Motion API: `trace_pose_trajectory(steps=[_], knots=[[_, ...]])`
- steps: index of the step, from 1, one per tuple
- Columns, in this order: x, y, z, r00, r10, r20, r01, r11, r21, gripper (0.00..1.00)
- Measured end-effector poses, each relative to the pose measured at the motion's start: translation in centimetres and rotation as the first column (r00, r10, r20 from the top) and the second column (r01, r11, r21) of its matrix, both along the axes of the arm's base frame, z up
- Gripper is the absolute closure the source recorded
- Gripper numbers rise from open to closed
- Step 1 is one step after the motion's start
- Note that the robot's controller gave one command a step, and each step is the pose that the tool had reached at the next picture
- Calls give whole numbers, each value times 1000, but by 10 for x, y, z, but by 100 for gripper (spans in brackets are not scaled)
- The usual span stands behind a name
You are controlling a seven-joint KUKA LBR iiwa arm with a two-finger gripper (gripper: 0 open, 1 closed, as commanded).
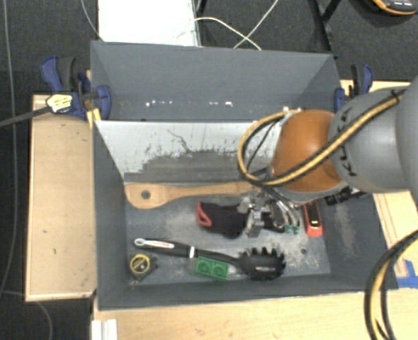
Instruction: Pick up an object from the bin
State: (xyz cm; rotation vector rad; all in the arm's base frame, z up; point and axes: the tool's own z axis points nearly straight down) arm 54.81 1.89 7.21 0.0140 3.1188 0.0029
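One relation decides the coming move: the pincer [260, 218] hangs under the arm's orange cover [304, 154] at one end of a black-and-red piece [219, 219], which lies on the floor of the bin [173, 222] just below the wooden spoon [188, 192]. That piece's long axis runs roughly parallel to the spoon. Its red patch points toward the spoon's broad end and its black bulk reaches toward the pincer. So the piece lies on the broad-end side of the pincer, touching it or just under it; which of the two I cannot tell. I judge that a small shift along that axis would centre a grasp. Whether the pincer is released or clenched I cannot tell, since the wrist, its cables and the cover hide its tip. What kind of thing the black-and-red piece is remains hard to make out. The spoon's narrow end runs under the arm. Farther below the spoon lie a black slotted spatula [262, 264], a green block [212, 268] against its handle, and a small yellow thing [139, 264] near the handle's tip. A red stick-like thing [313, 222], partly covered by the arm, lies beyond the pincer.
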Motion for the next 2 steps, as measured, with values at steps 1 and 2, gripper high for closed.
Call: trace_pose_trajectory(steps=[1,2], knots=[[0,0,0,1000,0,0,0,1000,0,100],[4,-42,22,911,412,5,-412,911,-12,100]])
